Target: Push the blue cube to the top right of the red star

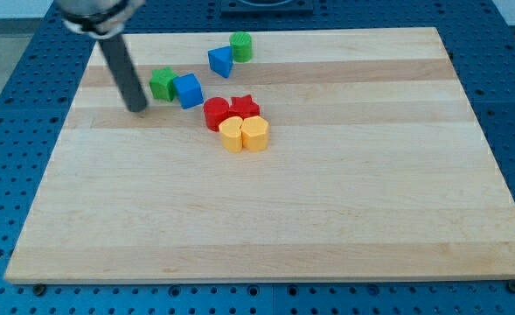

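1. Wooden tabletop (327, 219), bearing all blocks.
2. Dark rod; my tip (138, 109) rests just left of the green block (162, 84). No claw fitted; nothing grasped.
3. Blue cube (189, 91), touching the green block, upper-left of the red star (245, 108).

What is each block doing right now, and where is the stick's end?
my tip: left of green star, apart.
green star: touching blue cube.
blue cube: upper left of red star.
red star: beside red cylinder.
yellow blocks: touching pair.
blue triangle: beside green cylinder.
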